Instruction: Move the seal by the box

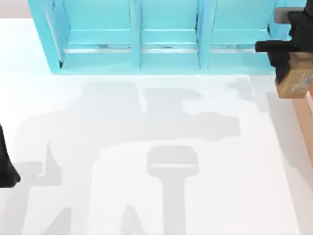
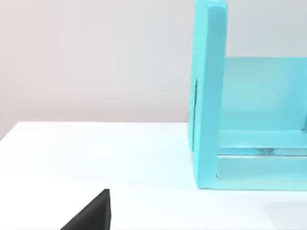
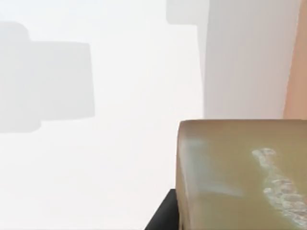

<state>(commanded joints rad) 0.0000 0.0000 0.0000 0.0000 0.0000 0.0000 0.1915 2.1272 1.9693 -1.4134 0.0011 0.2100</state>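
Note:
The seal point(image 1: 294, 83) is a small tan-brown block with faint white markings, at the far right of the top view. My right gripper point(image 1: 290, 72) is shut on it and holds it above the white table, just in front of the shelf's right end. In the right wrist view the seal point(image 3: 240, 172) looms close, with a dark fingertip point(image 3: 163, 216) at its edge. The box point(image 1: 308, 125) shows as an orange-tan strip along the right edge of the table, directly beside and below the seal; its wall point(image 3: 298, 57) also appears in the right wrist view. My left arm point(image 1: 7, 166) is parked at the left edge.
A big turquoise shelf unit point(image 1: 146, 39) spans the back of the table; its end wall point(image 2: 209, 96) rises in the left wrist view. The white table point(image 1: 156, 161) carries arm shadows across its middle.

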